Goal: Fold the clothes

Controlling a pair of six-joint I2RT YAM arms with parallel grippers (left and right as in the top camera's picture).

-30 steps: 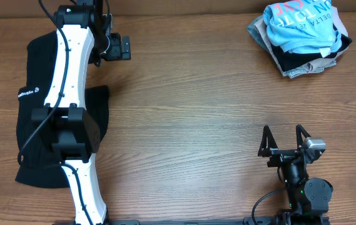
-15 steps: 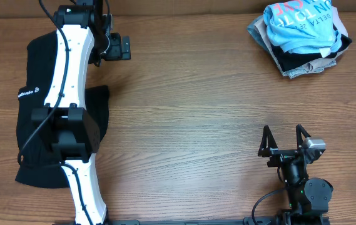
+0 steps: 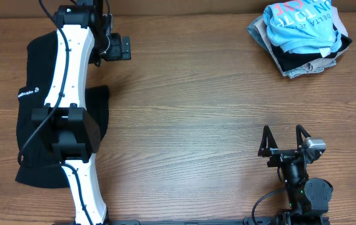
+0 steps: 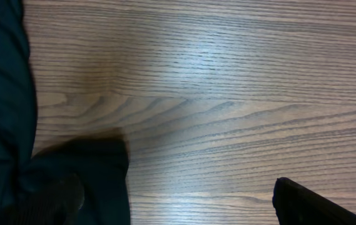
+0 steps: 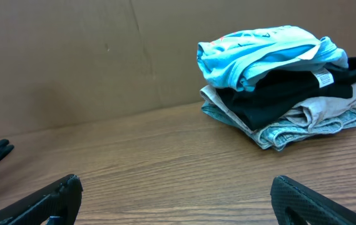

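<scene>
- Light blue T-shirt (image 3: 303, 25): white and orange-red lettering; folded, on top of a stack at 1 o'clock on the counter, close to the far edge.
- Stack (image 5: 290, 119): under the T-shirt lie a black piece, a beige piece and a pale green patterned piece, all folded, the edges uneven.
- Black garment (image 3: 34, 94): small white logo near its left edge; spread loosely at 9 o'clock on the counter, partly covered by the left arm.
- Left pincer (image 4: 184, 209): at 11 o'clock, just off the black garment's far right corner; fingers wide apart, holding nothing; one fingertip sits over black cloth, the other over bare wood.
- Left arm (image 3: 71, 81): white casing, running from 7 o'clock to 11 o'clock over the black garment.
- Right pincer (image 3: 283, 140): at 5 o'clock, well apart from the stack; fingers wide apart, holding nothing, pointing toward 12 o'clock.
- Counter (image 3: 190, 112): brown wood grain.
- Cardboard wall (image 5: 71, 56): upright behind the stack.
</scene>
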